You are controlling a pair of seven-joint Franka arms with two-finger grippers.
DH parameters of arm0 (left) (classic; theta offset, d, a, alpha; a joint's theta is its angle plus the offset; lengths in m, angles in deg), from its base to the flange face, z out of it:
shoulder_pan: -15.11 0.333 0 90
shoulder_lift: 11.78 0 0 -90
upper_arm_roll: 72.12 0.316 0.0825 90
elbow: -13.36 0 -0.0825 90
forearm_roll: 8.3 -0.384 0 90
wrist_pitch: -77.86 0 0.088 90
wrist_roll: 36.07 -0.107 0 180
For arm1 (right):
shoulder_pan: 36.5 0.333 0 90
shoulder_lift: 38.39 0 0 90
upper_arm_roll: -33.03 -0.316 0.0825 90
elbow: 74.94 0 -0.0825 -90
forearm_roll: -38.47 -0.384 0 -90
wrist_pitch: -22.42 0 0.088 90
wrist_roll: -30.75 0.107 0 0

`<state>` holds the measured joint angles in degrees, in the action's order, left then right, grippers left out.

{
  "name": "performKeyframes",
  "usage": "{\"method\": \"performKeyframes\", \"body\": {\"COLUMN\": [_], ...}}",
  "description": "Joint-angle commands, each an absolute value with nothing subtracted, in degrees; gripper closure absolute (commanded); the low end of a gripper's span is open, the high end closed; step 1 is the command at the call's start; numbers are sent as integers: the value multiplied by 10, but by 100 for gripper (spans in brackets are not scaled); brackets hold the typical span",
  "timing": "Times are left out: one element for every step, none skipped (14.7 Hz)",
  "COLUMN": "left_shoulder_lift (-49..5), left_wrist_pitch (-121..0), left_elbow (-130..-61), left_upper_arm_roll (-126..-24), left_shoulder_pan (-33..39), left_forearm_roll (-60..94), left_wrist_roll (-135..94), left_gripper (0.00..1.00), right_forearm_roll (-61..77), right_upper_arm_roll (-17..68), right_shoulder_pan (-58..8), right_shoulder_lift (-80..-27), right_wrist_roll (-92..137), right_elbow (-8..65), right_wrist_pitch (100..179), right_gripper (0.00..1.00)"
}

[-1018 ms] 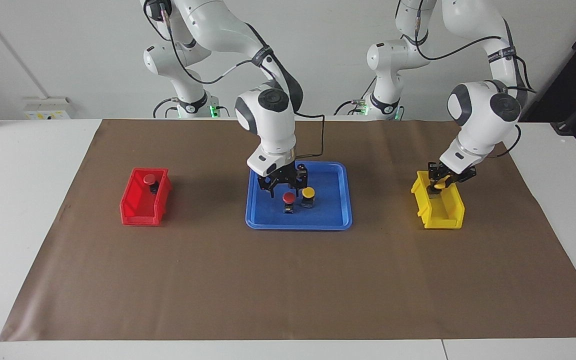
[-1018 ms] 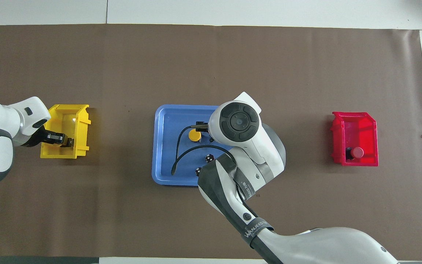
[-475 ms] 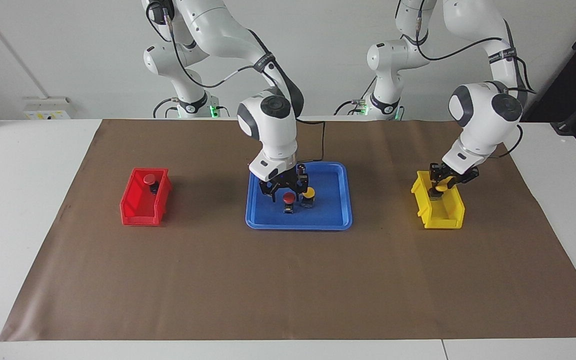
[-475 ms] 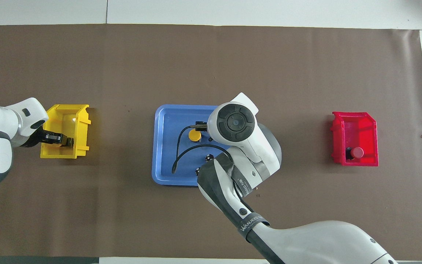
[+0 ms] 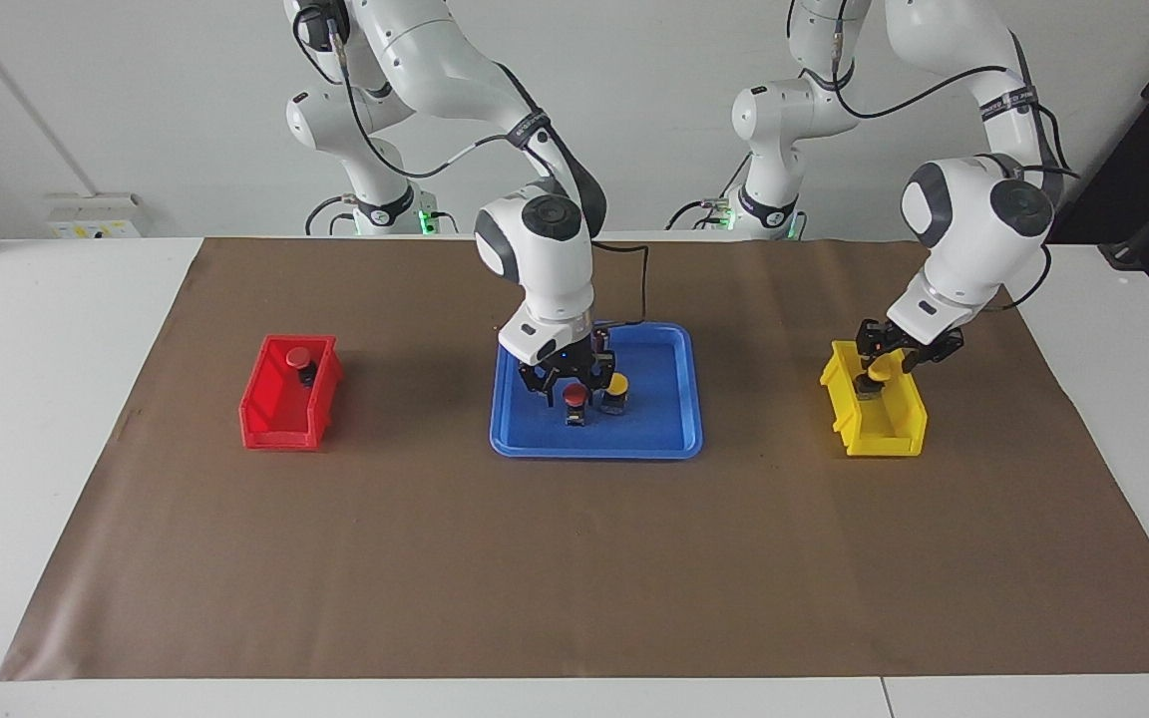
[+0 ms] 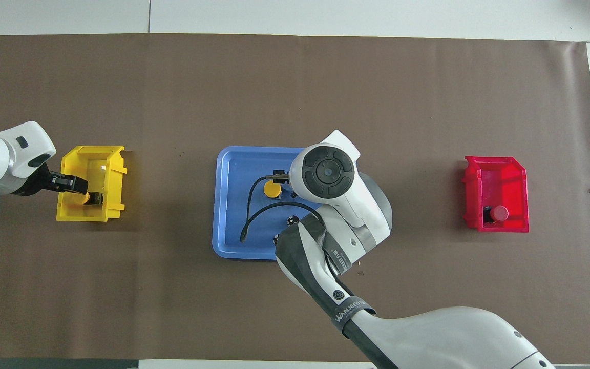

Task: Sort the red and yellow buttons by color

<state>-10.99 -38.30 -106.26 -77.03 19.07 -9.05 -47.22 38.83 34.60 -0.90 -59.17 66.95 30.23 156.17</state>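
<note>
In the blue tray [image 5: 672,439], the right end effector [image 5: 568,382] is down over a red button [image 5: 574,398]; whether its fingers grip the button cannot be told. A yellow button [image 5: 616,385] stands just beside it. Toward the right arm's end of the desk [image 5: 56,329], another red button [image 5: 299,358] rests inside the red bin [image 5: 275,414]. The left end effector [image 5: 889,357] sits over the yellow bin [image 5: 879,429], with a second yellow button [image 6: 85,197] below it; its fingers are opening.
</note>
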Motion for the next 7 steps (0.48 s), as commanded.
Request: {"method": "performKeyframes", "body": {"left_shoulder_lift": [-113, -113, -112, -112, -113, -116, -127], "left_wrist_pitch": [-345, -353, -363, -374, -388, -396, -400], "left_elbow": [-1015, -1016, -1020, -1026, -1028, -1028, -1025], "left_upper_arm_roll": [-773, -772, -773, -774, -775, -775, -774], "left_shoulder_pan": [144, 117, 105, 92, 72, 45, 13], "left_forearm_roll": [-101, -102, -102, -102, -101, -100, -99], "left_wrist_roll": [-396, -345, -325, -318, -312, -291, -243], "left_gripper": [6, 0, 0, 0, 0, 0, 0], "right_forearm_roll": [397, 398, 399, 404, 408, 408, 407], "right_upper_arm_roll": [347, 347, 347, 347, 348, 350, 350], "right_shoulder_pan": [-9, -10, -10, -14, -23, -45, -77], "right_shoulder_lift": [-593, -593, -593, -590, -589, -583, -548], "right_wrist_roll": [671, 670, 669, 659, 639, 598, 539], "right_elbow": [304, 304, 297, 283, 239, 211, 209], "right_wrist_pitch": [1572, 1570, 1558, 1530, 1472, 1405, 1361], "right_gripper": [66, 75, 83, 86, 86, 86, 86]}}
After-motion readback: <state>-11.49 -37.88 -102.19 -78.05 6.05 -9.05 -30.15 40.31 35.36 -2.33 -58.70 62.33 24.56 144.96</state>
